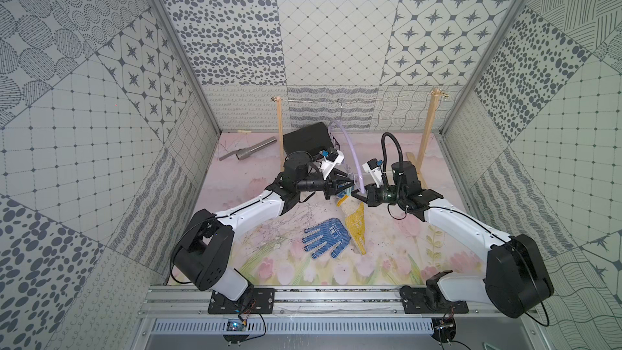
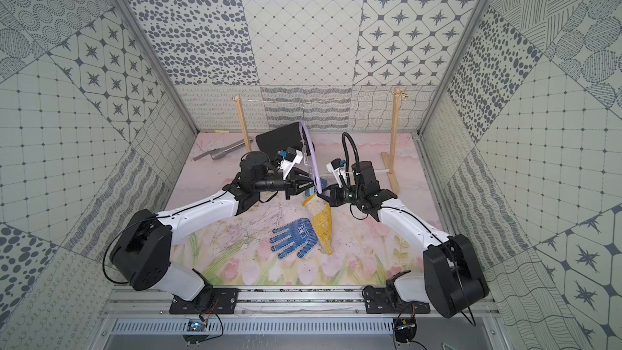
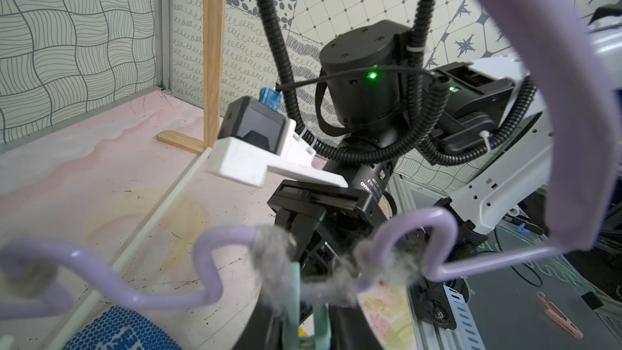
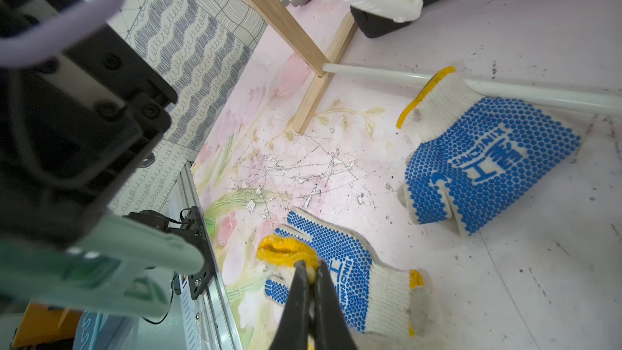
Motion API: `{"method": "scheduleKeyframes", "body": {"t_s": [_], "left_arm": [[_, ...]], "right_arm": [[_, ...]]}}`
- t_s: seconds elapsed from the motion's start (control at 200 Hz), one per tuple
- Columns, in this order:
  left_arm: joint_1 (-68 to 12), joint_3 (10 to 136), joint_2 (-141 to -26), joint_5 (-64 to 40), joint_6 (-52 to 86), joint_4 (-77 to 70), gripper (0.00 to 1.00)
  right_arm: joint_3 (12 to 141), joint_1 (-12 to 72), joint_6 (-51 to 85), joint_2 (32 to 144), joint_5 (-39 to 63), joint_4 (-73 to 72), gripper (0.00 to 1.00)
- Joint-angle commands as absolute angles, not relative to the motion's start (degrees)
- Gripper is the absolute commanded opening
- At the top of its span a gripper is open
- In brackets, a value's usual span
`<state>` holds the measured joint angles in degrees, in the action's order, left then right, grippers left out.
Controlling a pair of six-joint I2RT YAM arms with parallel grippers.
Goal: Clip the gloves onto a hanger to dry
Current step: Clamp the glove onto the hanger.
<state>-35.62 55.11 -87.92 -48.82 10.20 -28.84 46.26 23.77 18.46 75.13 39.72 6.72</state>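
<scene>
In both top views, a metal tube (image 1: 249, 151) lies at the upper left of the floor (image 1: 404, 254). To its right stands the left post of the wooden frame (image 1: 279, 136), with a black box (image 1: 304, 139) just right of the post. At frame centre, the left gripper (image 1: 346, 191) is clamped on a mint-green peg (image 4: 111, 264) of the hanger (image 1: 350, 153), whose lilac arc curves up from the grippers toward the frame's string. Immediately right of the arc, the right gripper (image 4: 310, 269) has its jaws pressed together on the yellow-edged cuff of the yellow-dotted glove (image 1: 355, 227). This glove hangs down from the jaws, its fingers reaching the floor. One blue-dotted glove (image 1: 324, 237) lies flat at lower centre, dots up, just beside the yellow-dotted glove. In the right wrist view, a second blue-dotted glove (image 4: 488, 163) lies at right of frame, its cuff against the frame's white rod (image 4: 370, 74).
</scene>
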Motion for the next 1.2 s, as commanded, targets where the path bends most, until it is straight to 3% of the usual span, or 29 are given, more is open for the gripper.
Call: {"method": "scheduleKeyframes", "body": {"t_s": [0.0,0.675,1.196], "left_arm": [[-35.77,54.82,-88.13,-47.39,16.08,-36.61,0.00],[-35.95,53.63,-89.76,-44.14,15.47,-42.35,0.00],[-35.35,51.80,-90.64,-53.13,15.15,-56.35,0.00]], "right_arm": [[45.36,24.76,22.88,71.86,36.50,1.87,0.00],[42.71,25.91,29.88,64.76,37.30,-1.76,0.00],[43.76,25.86,27.70,64.40,41.55,0.62,0.00]]}}
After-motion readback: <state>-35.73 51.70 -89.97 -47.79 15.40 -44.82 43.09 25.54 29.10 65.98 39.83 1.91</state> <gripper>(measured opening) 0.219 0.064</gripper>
